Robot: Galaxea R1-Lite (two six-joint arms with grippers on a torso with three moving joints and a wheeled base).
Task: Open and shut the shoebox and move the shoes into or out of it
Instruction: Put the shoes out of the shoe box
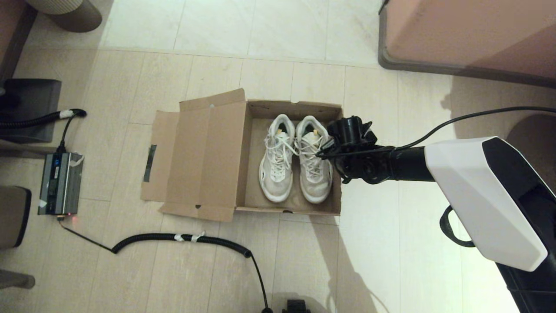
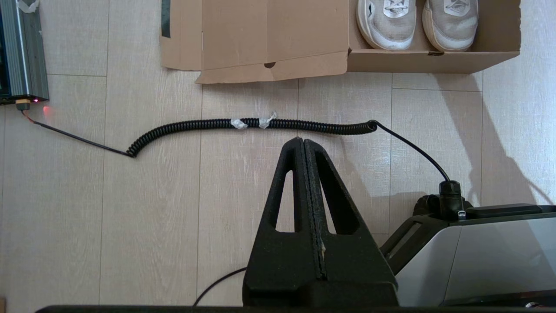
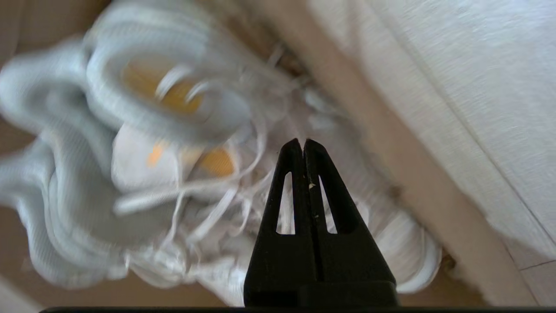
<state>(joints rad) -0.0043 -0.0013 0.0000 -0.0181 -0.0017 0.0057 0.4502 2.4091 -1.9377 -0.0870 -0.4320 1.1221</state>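
The brown shoebox stands open on the floor, its lid folded flat to the left with a dark tape strip. Both off-white shoes lie side by side inside, toes toward me: one at the middle, the other against the right wall. My right gripper hangs shut just above the laces of the right-hand shoe, nothing between its fingers. In the head view its wrist covers that shoe's right edge. My left gripper is parked shut over the floor, short of the box.
A coiled black cable runs across the floor in front of the box to a grey power unit at the left. A pinkish piece of furniture stands at the back right, dark objects along the left edge.
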